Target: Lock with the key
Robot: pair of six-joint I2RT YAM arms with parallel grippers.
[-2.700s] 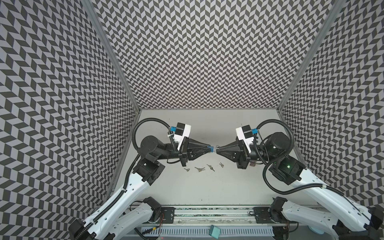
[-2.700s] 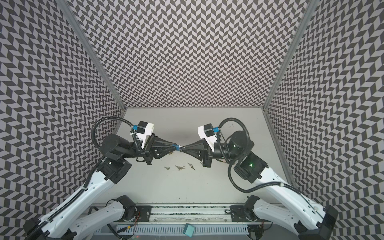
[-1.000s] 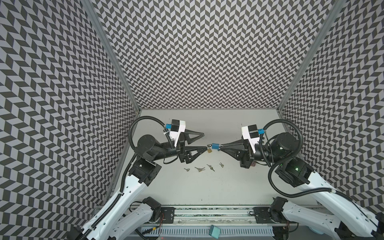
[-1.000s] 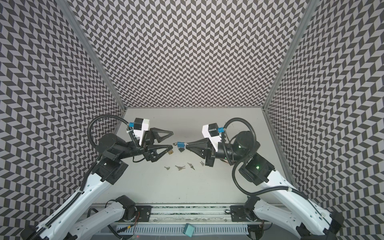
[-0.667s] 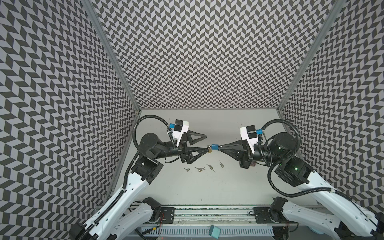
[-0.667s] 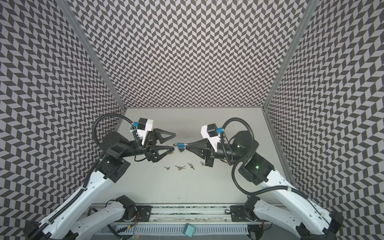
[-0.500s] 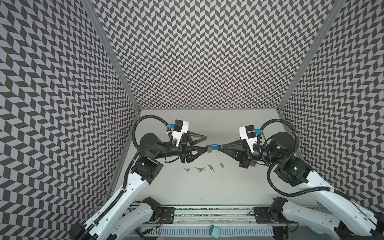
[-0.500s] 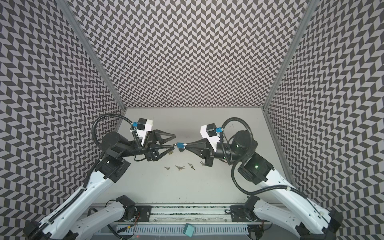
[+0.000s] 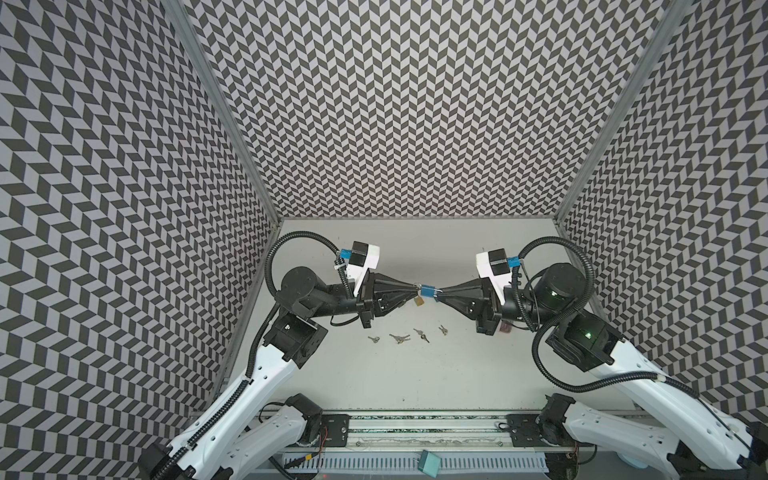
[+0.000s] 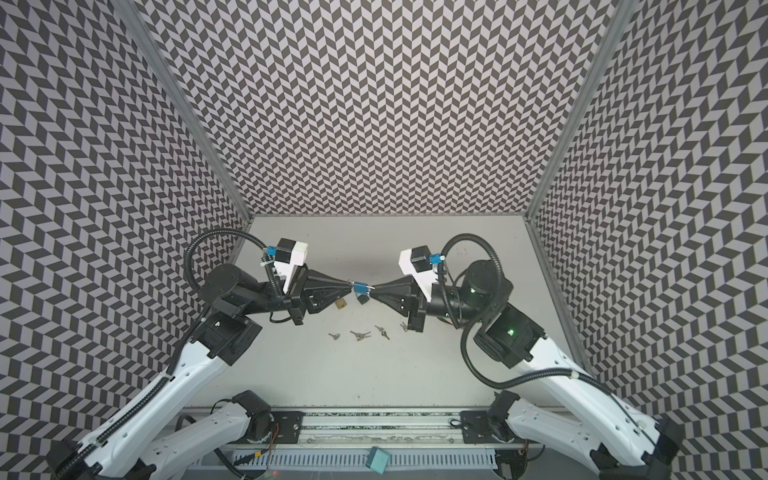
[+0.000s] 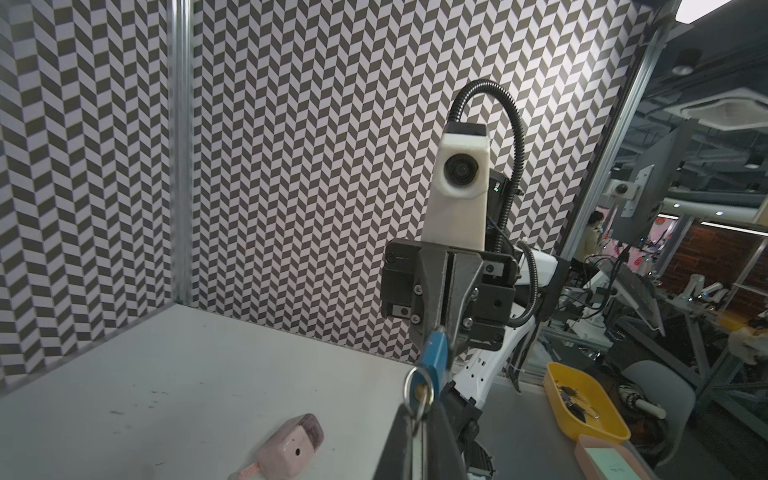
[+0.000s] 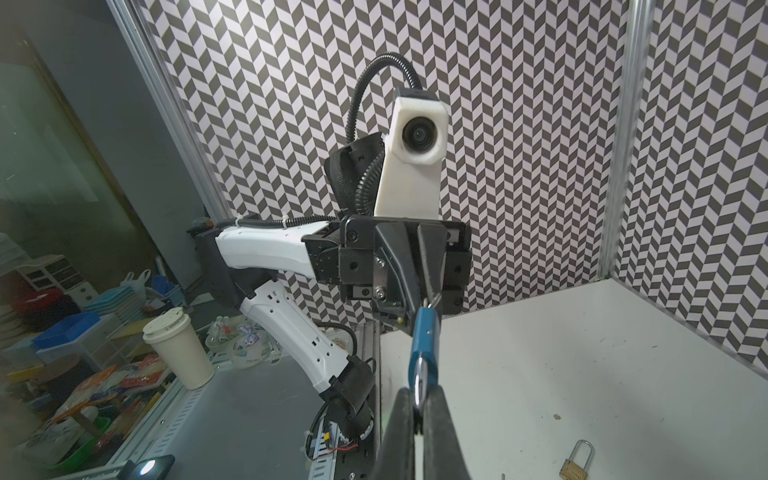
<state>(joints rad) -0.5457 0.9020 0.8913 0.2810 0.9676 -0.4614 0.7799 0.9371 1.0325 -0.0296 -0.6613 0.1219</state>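
Note:
A small blue padlock (image 9: pixel 428 289) (image 10: pixel 360 287) hangs in the air between my two grippers, above the middle of the table. My right gripper (image 9: pixel 439 292) (image 12: pixel 419 405) is shut on its silver shackle (image 12: pixel 419 380). The blue body (image 12: pixel 424 340) sticks out beyond the fingertips. My left gripper (image 9: pixel 414 286) (image 11: pixel 415 419) is shut on the key, whose ring (image 11: pixel 417 390) sits against the bottom of the padlock (image 11: pixel 434 353). The key's blade is hidden.
Several loose keys (image 9: pixel 400 338) (image 10: pixel 360 335) lie in a row on the table in front of the grippers. A brass padlock (image 9: pixel 419 301) (image 12: pixel 575 461) lies just below the held one. A pink padlock (image 11: pixel 291 446) rests under the right arm.
The left gripper's jaws, wide open a second ago, moved right toward the padlock and have closed on the key. The right gripper kept its hold and shifted slightly left.

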